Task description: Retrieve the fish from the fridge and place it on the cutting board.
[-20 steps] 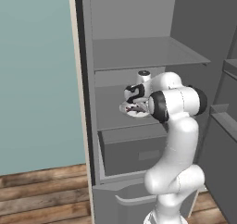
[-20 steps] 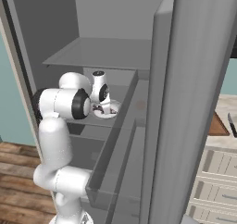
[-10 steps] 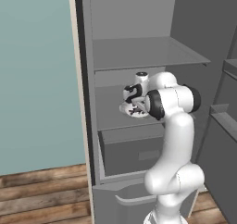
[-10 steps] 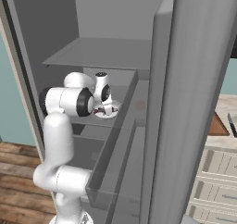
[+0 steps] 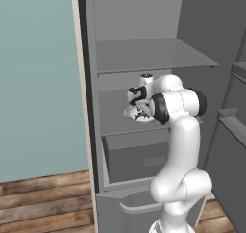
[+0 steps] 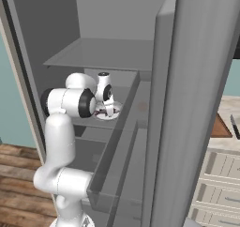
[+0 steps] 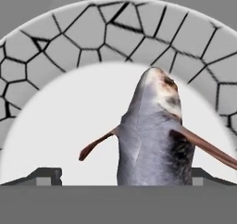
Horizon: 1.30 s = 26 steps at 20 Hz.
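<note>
My arm reaches into the open fridge (image 5: 144,54) from the front, elbow bent, so that the hand comes in over the middle shelf instead of knocking the shelf above. The gripper (image 5: 141,112) points down at a round white plate (image 5: 133,114) that sits on that shelf, above the grey drawer (image 5: 139,155), because the fish lies on that plate.

From the other side, the hand hangs over the same plate (image 6: 112,109) near the shelf's front edge, with the tall door (image 6: 197,104) swung wide to leave me room. Beyond the door, on the counter, the brown edge of the cutting board (image 6: 219,127) waits, well apart from here.

Looking down my fingers, the fish (image 7: 155,135) is close and lies off toward the right one, head away from me, resting on the plate's smooth middle inside its crackled rim (image 7: 111,33). Only the left finger tip (image 7: 44,174) stands apart from the body, which hides the right one, but my jaws are spread and grip nothing yet. I judge I am not yet lined up to close across the body.
</note>
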### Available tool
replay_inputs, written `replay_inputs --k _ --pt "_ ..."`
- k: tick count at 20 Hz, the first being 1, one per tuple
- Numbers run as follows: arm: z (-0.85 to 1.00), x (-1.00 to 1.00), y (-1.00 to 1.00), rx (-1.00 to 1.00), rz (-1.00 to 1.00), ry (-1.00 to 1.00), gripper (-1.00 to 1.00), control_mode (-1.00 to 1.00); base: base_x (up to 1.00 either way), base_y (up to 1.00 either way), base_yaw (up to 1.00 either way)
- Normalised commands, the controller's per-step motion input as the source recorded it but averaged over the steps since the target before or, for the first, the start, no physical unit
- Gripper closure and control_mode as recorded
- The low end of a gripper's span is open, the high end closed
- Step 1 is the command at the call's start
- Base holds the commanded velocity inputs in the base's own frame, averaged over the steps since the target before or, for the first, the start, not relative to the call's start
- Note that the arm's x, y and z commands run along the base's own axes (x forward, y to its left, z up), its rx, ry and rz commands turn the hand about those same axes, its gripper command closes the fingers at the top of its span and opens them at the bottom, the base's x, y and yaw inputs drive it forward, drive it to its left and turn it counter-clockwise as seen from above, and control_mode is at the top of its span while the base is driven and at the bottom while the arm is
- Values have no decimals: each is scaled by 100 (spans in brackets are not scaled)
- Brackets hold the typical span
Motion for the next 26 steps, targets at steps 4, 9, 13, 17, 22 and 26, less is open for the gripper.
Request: replay_inputs --k 4,9,13,17,22,26 --pt "-18 0 0 2 0 0 100 -100 0 0 0" --pt "-5 0 0 0 0 0 100 -100 0 0 0" --pt "0 0 0 0 0 0 100 -100 0 0 0" --pt "-5 -1 -5 -2 0 -13 100 -100 0 0 0" --pt "22 -12 -4 -1 3 -13 100 -100 0 0 0" --pt "9 -11 -5 -2 5 -6 100 -100 0 0 0"
